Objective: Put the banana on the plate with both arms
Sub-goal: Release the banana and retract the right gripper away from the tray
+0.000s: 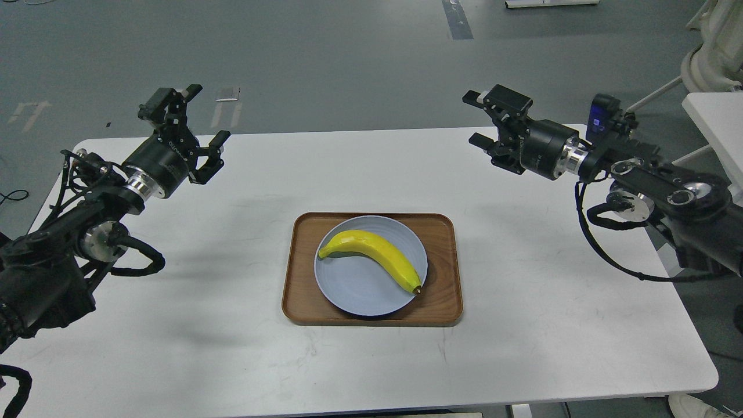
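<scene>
The yellow banana (371, 255) lies on the pale blue plate (348, 287), its stem end to the left and its dark tip at the plate's right rim. The plate sits in a brown wooden tray (302, 278) at the table's middle. My left gripper (203, 125) is open and empty, raised over the table's far left. My right gripper (479, 119) is open and empty, raised over the table's far right, well away from the banana.
The white table (522, 325) spreads around the tray. A white chair base (711, 64) and another white table edge (714, 110) stand off to the far right on the grey floor.
</scene>
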`<state>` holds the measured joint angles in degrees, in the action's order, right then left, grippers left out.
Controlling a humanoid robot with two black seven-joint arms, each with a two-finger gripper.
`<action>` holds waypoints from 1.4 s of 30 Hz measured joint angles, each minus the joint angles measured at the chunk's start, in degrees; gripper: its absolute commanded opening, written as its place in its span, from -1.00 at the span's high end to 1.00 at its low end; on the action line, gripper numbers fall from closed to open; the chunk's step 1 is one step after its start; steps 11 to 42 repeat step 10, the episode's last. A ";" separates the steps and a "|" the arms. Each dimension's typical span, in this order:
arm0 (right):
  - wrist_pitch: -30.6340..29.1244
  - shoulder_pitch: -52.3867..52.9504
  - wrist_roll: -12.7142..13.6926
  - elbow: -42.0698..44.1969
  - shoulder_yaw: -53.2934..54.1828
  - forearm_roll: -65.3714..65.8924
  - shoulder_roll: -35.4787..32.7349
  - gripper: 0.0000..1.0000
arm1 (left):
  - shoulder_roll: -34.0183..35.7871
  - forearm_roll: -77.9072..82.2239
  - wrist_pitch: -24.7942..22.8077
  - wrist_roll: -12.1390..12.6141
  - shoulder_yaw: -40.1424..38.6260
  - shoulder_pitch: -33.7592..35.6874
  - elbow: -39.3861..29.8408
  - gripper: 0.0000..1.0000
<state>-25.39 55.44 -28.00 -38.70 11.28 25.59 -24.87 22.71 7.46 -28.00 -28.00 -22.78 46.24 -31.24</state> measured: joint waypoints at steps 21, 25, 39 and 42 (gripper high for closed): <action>0.01 -11.21 0.00 0.37 12.17 -6.38 -0.35 -1.00 | -3.05 0.26 0.00 0.00 0.09 -0.29 0.81 -0.95; 0.01 -11.21 0.00 0.37 12.17 -6.38 -0.35 -1.00 | -3.05 0.26 0.00 0.00 0.09 -0.29 0.81 -0.95; 0.01 -11.21 0.00 0.37 12.17 -6.38 -0.35 -1.00 | -3.05 0.26 0.00 0.00 0.09 -0.29 0.81 -0.95; 0.01 -11.21 0.00 0.37 12.17 -6.38 -0.35 -1.00 | -3.05 0.26 0.00 0.00 0.09 -0.29 0.81 -0.95</action>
